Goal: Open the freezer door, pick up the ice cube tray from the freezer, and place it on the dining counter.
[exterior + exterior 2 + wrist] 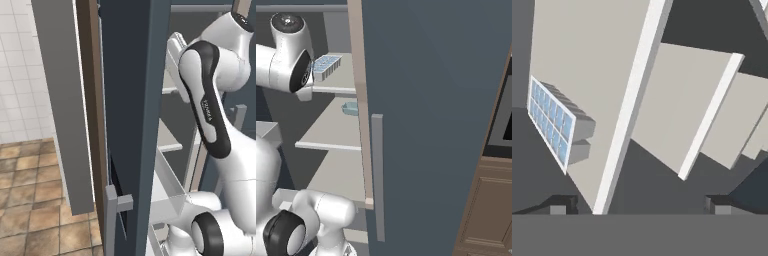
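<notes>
Spread wide and empty, the two-finger gripper [639,205] faces the open slate-blue freezer [421,100], whose white ice cube tray with pale-blue cells [551,120] sits on an upper grey shelf [338,75]. Squaring the jaws across the tray's narrow width looks wisest. Terracotta floor tiles [30,200] lie alongside.

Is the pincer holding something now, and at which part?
Nothing is held. The pincer is open, its fingertips apart, and the white ice cube tray with pale-blue cells lies untouched on its grey shelf.
</notes>
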